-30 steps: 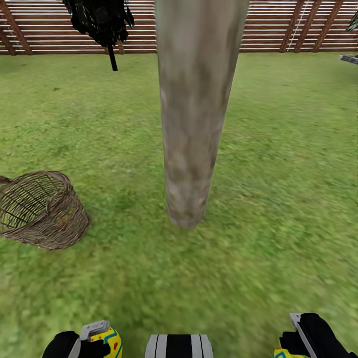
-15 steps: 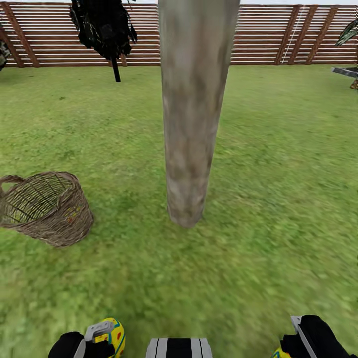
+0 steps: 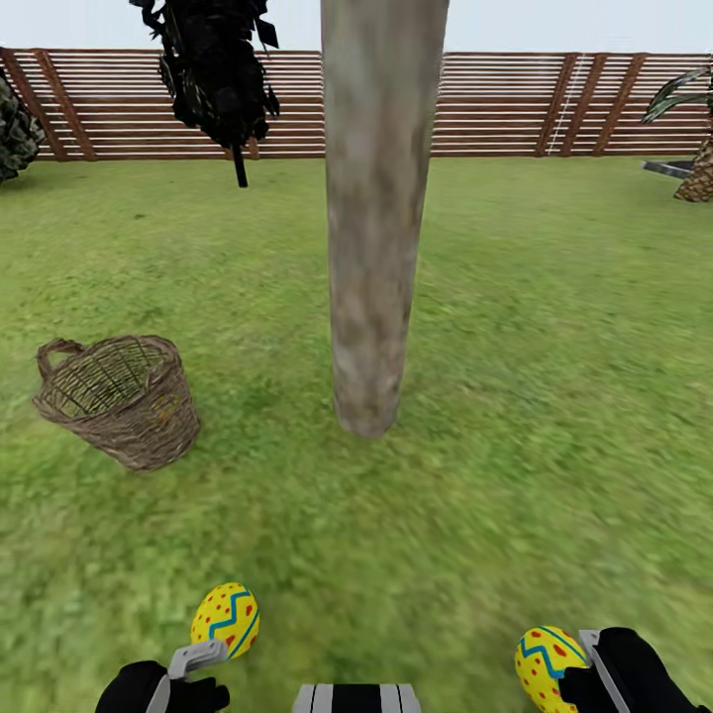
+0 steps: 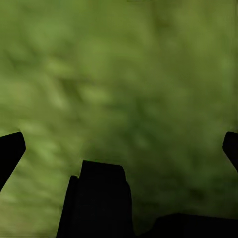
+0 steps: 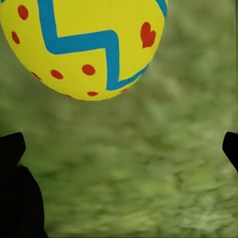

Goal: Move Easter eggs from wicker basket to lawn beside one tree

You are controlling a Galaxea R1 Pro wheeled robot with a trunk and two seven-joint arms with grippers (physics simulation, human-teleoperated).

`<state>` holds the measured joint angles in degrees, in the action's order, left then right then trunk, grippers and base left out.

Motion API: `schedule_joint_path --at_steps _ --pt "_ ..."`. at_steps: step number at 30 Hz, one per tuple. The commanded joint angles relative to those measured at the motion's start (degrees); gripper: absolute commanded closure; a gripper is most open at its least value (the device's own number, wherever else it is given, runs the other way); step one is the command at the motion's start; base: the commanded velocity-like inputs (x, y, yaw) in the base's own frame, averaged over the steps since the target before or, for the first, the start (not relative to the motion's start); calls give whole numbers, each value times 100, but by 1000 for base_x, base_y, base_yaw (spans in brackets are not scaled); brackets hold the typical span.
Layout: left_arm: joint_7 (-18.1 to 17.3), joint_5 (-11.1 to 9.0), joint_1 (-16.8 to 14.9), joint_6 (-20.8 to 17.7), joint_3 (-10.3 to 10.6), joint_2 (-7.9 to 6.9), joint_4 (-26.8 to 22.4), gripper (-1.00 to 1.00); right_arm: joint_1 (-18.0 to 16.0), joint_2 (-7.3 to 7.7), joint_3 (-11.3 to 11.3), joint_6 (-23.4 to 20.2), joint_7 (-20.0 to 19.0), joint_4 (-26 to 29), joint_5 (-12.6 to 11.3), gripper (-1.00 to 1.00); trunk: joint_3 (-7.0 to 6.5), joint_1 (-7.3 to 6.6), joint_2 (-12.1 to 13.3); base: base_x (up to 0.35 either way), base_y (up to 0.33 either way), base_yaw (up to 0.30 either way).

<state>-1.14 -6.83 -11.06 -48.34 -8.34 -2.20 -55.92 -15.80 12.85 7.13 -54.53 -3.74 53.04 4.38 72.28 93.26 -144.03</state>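
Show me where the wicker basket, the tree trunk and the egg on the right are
wicker basket (image 3: pixel 139 421), head view, on its woven outer wall.
tree trunk (image 3: pixel 373 257), head view, mid-trunk.
right egg (image 3: pixel 548 665), head view, on its shell.

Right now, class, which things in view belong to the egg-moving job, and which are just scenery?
Belong to the job:
egg at the left gripper
egg at the right gripper
wicker basket, on its side
tree trunk
lawn

Just scenery:
wooden fence
dark cypress
palm

Two Easter eggs (image 3: pixel 226 618) (image 3: pixel 546 665), one wicker basket (image 3: pixel 124 398), one tree trunk (image 3: pixel 374 218), one fence (image 3: pixel 515 104)
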Motion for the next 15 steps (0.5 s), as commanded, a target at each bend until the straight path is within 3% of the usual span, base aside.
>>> schedule_joint_path --at_steps 1,9,15 --pt "-12 -21 -1 -28 -10 1 -7 -100 -2 -1 7 -22 -39 5 45 -100 -19 -6 0 -156 -67 0" --pt "-19 -28 -1 -26 -10 1 -7 -100 -2 -1 7 -31 -39 5 45 -100 -196 -27 10 -36 -12 0" --pt "-33 -29 -1 -25 -10 1 -7 -100 -2 -1 7 -39 -39 5 45 -100 -329 -43 18 -267 0 0"
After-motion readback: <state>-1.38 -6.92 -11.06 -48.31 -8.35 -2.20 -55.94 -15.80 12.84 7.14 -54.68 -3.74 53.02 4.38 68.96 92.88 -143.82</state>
